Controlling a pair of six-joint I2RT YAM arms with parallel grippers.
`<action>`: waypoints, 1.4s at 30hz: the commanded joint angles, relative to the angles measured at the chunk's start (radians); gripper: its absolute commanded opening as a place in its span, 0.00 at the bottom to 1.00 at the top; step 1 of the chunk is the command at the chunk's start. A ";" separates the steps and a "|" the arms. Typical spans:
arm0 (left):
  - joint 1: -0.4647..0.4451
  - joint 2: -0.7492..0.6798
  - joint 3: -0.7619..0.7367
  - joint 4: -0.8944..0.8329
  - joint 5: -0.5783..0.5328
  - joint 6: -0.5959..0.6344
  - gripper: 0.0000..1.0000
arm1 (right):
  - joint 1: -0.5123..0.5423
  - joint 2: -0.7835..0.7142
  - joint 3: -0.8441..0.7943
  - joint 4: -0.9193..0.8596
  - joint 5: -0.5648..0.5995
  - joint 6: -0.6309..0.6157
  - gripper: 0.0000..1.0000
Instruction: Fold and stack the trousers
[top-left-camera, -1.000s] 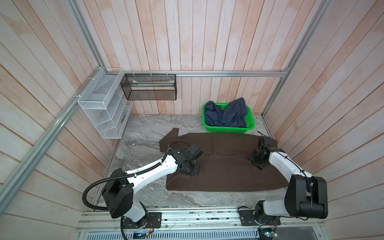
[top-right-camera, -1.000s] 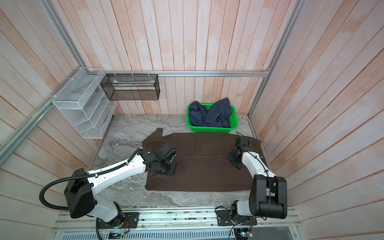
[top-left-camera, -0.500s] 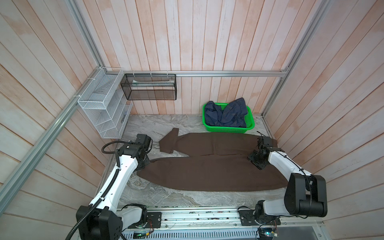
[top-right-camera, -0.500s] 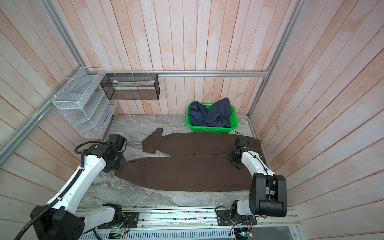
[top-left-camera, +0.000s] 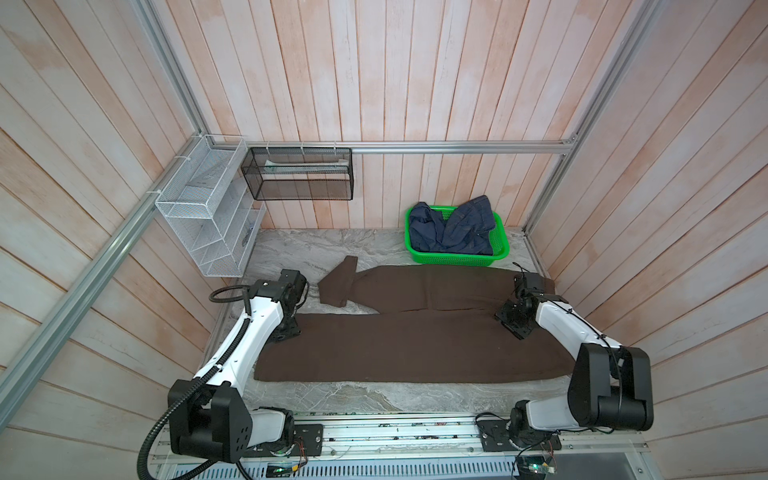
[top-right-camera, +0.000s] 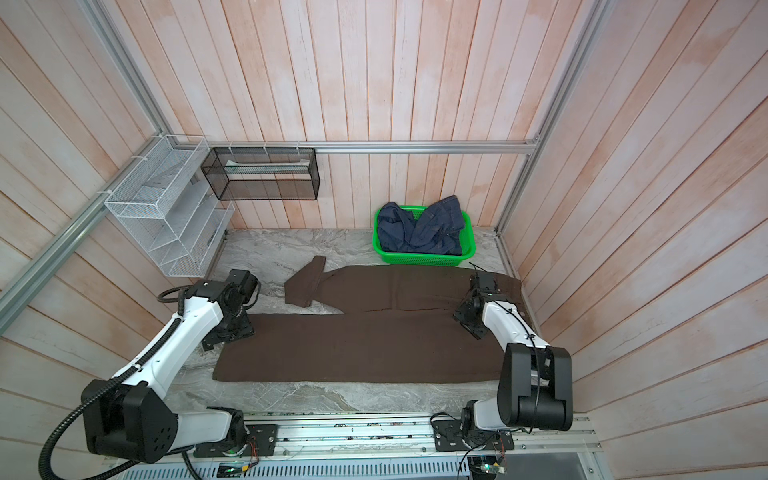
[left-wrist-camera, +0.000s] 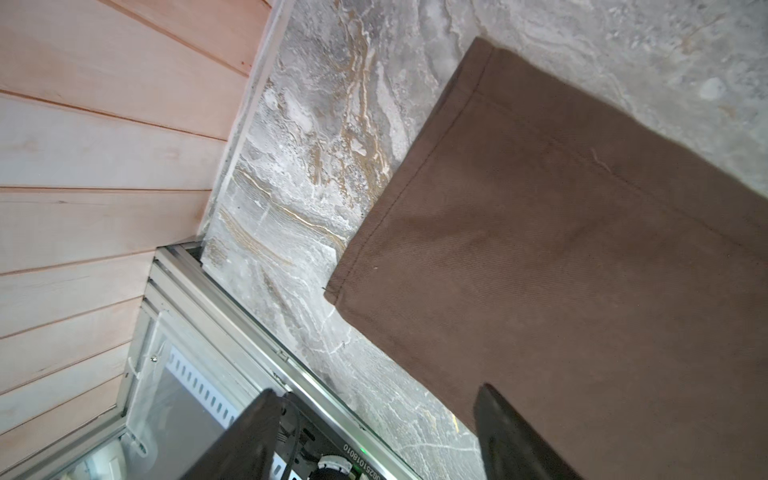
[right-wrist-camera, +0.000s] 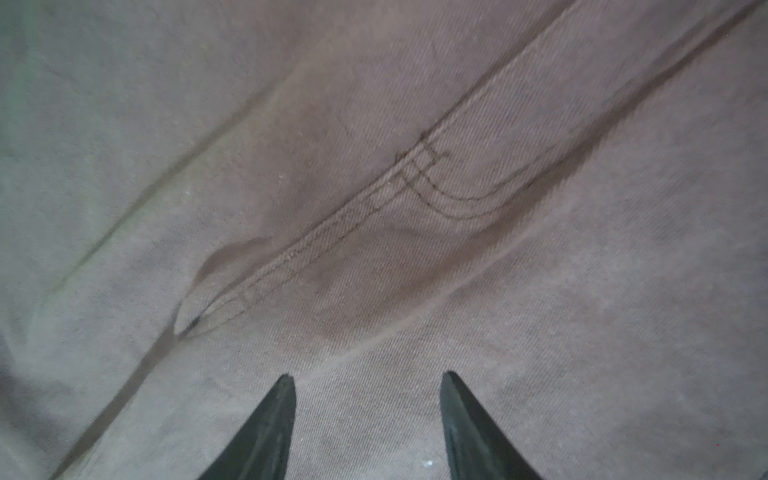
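The dark brown trousers (top-left-camera: 415, 349) (top-right-camera: 365, 349) lie spread across the marble table, waist at the right. The near leg lies flat and straight. The far leg's cuff (top-left-camera: 338, 286) is folded back on itself. My left gripper (top-left-camera: 286, 332) (left-wrist-camera: 376, 390) hangs open by the near leg's hem (left-wrist-camera: 399, 199), holding nothing; one finger (left-wrist-camera: 498, 424) is over the cloth, the other off it. My right gripper (top-left-camera: 513, 322) (right-wrist-camera: 368, 374) stands open just over the crotch seam (right-wrist-camera: 374, 199), with only flat fabric between its fingers.
A green basket (top-left-camera: 457, 259) with a navy denim garment (top-left-camera: 453, 228) stands at the back right, close behind the trousers. A white wire rack (top-left-camera: 208, 224) and a black mesh basket (top-left-camera: 299, 174) hang on the left and back walls. The metal rail (left-wrist-camera: 257, 332) runs along the table's front.
My left gripper pulled the near leg's end from the middle out to the left, then opened and let it go; the leg now lies flat. The right arm has not moved.
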 joint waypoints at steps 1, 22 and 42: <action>0.002 -0.026 0.082 -0.013 0.006 0.022 0.78 | 0.008 0.001 0.032 -0.019 -0.010 -0.007 0.58; -0.066 0.156 -0.424 0.689 0.523 0.021 0.57 | 0.372 0.111 -0.018 0.038 -0.095 0.097 0.55; -0.152 0.014 -0.102 0.586 0.454 0.076 0.70 | 0.387 0.020 -0.131 -0.063 -0.118 0.096 0.55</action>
